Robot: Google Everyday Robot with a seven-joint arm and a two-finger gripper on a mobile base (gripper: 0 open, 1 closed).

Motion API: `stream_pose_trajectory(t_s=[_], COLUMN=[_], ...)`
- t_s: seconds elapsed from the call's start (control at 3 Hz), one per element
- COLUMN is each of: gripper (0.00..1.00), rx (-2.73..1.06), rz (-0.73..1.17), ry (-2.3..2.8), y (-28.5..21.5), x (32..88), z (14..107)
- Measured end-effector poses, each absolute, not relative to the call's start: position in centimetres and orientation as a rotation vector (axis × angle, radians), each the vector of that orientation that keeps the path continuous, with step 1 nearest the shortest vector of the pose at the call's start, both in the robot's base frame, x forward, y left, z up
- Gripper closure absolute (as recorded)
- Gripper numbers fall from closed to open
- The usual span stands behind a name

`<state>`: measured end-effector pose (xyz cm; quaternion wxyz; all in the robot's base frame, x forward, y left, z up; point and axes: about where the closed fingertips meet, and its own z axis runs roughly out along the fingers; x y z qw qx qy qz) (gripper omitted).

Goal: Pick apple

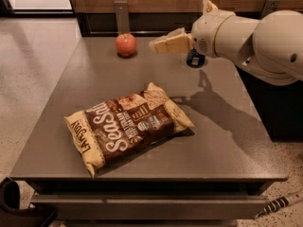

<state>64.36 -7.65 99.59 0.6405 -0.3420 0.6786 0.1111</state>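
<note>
Fingers (166, 44) of the gripper (154, 44) look a little apart and hold nothing. They point at the apple (126, 45), which sits upright near the far edge of the table (90, 84), just left of the gripper and not touching it. A blue can (194, 59) stands behind the arm (246, 41). Nearer lies a chip bag (128, 126).

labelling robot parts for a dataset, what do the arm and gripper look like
The arm is glossy off-white, made of rounded bulbous shells. The gripper, above the table's far side near the apple, is a yellowish tan wedge.
</note>
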Motion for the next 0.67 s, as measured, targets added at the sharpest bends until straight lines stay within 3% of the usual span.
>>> stream_pose_trajectory(t_s=[0.67], gripper=[0.0], rx=[-0.699], rz=[0.361], ry=[1.497], y=[-2.2], x=[69.3], z=[96.3])
